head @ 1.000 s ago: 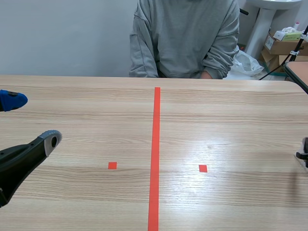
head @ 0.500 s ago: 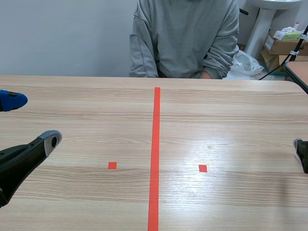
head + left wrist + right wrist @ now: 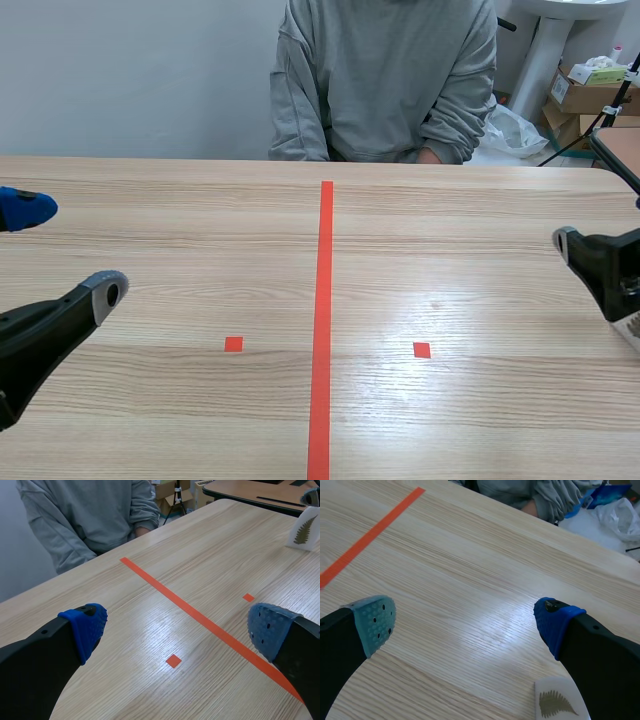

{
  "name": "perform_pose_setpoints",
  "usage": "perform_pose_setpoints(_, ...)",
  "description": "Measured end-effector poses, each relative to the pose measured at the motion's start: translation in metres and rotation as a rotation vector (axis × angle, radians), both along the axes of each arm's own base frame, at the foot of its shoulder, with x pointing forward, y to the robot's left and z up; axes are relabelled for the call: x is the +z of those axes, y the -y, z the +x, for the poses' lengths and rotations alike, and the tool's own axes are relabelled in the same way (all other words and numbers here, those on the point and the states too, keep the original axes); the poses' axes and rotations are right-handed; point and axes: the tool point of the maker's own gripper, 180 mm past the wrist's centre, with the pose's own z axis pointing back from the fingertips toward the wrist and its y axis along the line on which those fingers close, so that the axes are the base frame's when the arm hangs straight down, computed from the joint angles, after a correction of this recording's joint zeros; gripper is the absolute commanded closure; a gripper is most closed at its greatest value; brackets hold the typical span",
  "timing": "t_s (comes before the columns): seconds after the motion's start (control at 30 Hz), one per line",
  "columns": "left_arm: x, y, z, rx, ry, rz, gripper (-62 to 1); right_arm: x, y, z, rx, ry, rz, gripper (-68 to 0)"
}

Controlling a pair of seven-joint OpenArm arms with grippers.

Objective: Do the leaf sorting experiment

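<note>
A white card printed with a fern leaf (image 3: 559, 701) lies on the wooden table (image 3: 200, 230), just beside and under my right gripper's (image 3: 464, 622) blue-padded finger. The left wrist view shows the same card (image 3: 303, 529) far off near the table's right edge. In the scene view only a white sliver of the card (image 3: 632, 332) peeks out below the right arm. My right gripper (image 3: 602, 222) is open over bare wood with nothing between its fingers. My left gripper (image 3: 65, 250) is open at the left side, also holding nothing; the scene view shows the left gripper (image 3: 177, 630) to the left of the left red square.
A person in a grey sweatshirt (image 3: 385, 80) sits across the table with hands below its far edge. An orange-red tape line (image 3: 322, 320) divides the table, with a small square on each side. Cardboard boxes (image 3: 590, 85) and another table (image 3: 620, 150) stand behind at the right.
The right arm has come in from the right edge, moving left and toward the far side, and now covers most of the card. The left arm has not moved.
</note>
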Motion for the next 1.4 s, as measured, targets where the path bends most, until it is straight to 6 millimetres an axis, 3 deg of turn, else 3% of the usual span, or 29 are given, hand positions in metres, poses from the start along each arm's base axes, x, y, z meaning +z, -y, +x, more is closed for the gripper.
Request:
perform_pose_setpoints(0.17,0.0,0.0,0.0,0.0,0.0,0.0,-60.2,0.004,-0.032,-0.004,0.094,-0.024,0.007,-56.5)
perform_pose_setpoints(0.37,0.0,0.0,0.0,0.0,0.0,0.0,-60.2,-0.014,-0.089,-0.019,0.241,-0.1,0.035,-56.5)
perform_pose_setpoints(0.6,0.0,0.0,0.0,0.0,0.0,0.0,-60.2,-0.031,-0.129,-0.036,0.354,-0.14,-0.019,-56.5)
perform_pose_setpoints(0.9,0.0,0.0,0.0,0.0,0.0,0.0,-60.2,-0.006,-0.143,-0.032,0.41,0.009,-0.006,-56.5)
perform_pose_setpoints(1.4,0.0,0.0,0.0,0.0,0.0,0.0,-60.2,-0.008,-0.138,-0.033,0.427,-0.002,-0.04,-56.4)
